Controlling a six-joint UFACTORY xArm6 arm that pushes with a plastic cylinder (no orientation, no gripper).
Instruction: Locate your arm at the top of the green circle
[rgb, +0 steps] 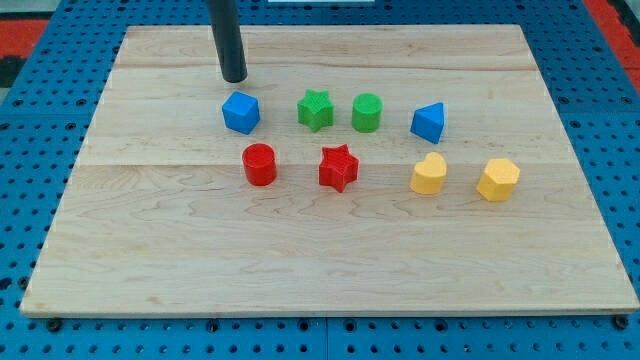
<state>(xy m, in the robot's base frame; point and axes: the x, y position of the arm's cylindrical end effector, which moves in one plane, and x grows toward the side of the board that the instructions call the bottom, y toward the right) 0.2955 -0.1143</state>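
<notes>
The green circle (367, 112) is a short green cylinder in the upper middle of the wooden board (320, 260). The green star (315, 109) stands just to its left. My tip (235, 79) is a dark rod end resting on the board toward the view's top left, just above the blue cube (241, 112). The tip is well to the left of the green circle and slightly higher in the view, touching no block.
A blue triangular block (429, 122) lies right of the green circle. A red cylinder (260, 164) and a red star (338, 168) sit in the lower row, with a yellow heart (429, 174) and a yellow hexagon (498, 179) to their right.
</notes>
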